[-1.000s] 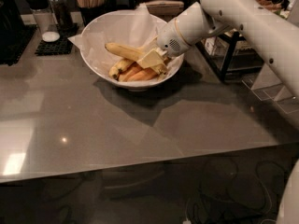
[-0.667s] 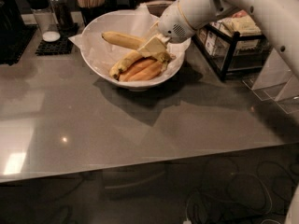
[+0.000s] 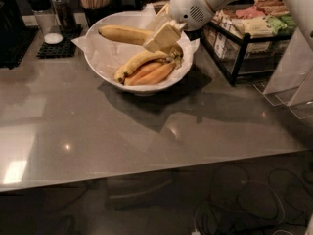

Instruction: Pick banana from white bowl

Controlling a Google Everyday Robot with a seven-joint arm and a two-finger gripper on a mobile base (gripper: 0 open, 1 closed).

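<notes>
One hand (image 3: 157, 39) grips the banana (image 3: 122, 33) above the white bowl (image 3: 93, 65), over other bananas (image 3: 146, 71).

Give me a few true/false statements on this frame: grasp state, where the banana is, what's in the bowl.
1. The gripper is shut on one end of the banana. True.
2. The banana lies flat on the table beside the white bowl. False: it is held in the air over the bowl, touching neither the table nor the other fruit.
3. Other bananas lie in the white bowl. True.
4. The white bowl stands on the floor. False: it stands on the grey table.
5. The gripper hangs over the near edge of the table, far from the bowl. False: it is over the bowl, at the far side of the table.
</notes>
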